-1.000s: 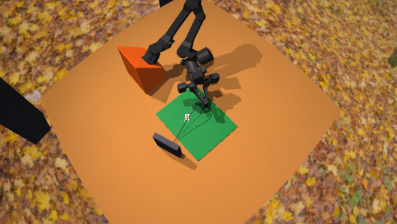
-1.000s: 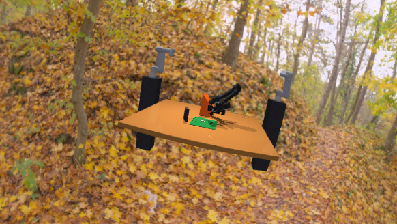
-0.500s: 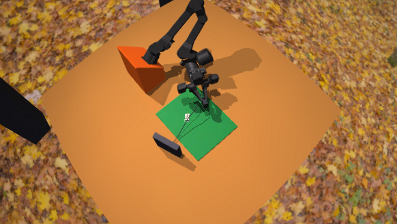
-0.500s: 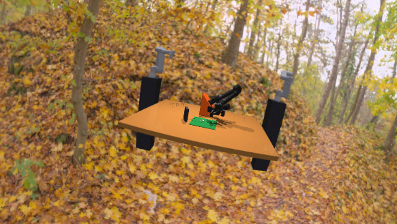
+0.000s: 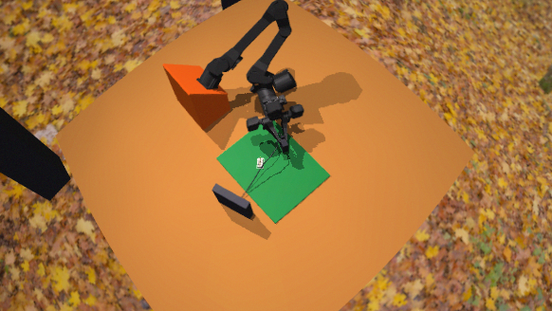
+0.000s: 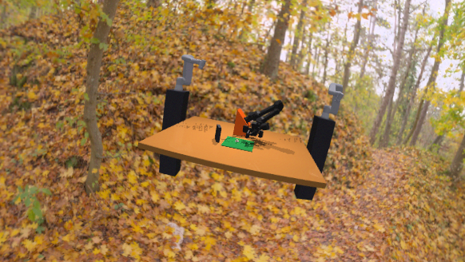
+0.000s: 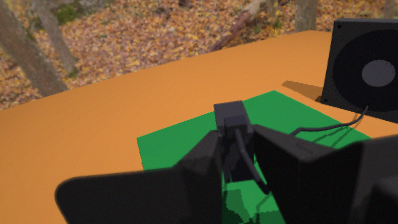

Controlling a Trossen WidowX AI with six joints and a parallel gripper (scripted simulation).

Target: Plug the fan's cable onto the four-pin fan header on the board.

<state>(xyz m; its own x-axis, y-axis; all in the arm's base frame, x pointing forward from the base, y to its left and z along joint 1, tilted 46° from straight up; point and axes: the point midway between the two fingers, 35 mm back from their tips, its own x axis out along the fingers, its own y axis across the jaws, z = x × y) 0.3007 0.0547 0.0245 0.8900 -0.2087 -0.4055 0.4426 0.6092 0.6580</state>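
1. The dark plug [image 7: 232, 113] is up in the gripper [image 5: 285, 146] [image 6: 247, 136] [image 7: 233, 135], over the green board [image 5: 303, 182] [image 6: 240, 146] [image 7: 175, 137]; the jaws are clamped on it.
2. Picking up looks done. Lining up, pushing down fully, letting go and backing off all remain, as I judge it.
3. The white header [image 5: 260, 165] [image 6: 236, 140] lies at about eight o'clock from the fingertips in the top view, a short way from them. Its pins are too small to make out.
4. The cable [image 5: 252, 183] [image 7: 327, 129] runs from the plug towards the fan [image 5: 232, 201] [image 6: 217, 133] [image 7: 345, 55], which stands upright just beside the board, at about seven o'clock from the header in the top view and two o'clock from the plug in the wrist view.
5. That cable crosses near the header, so it could get under the plug or pull it askew; the fan itself seems out of the way.
6. Farther out, an orange block [image 5: 209, 108] [image 6: 240, 125] stands at about eleven o'clock from the header in the top view. The arm [image 5: 253, 37] [image 6: 268, 113] reaches in from about one o'clock. Neither appears to bar the short move to the header.
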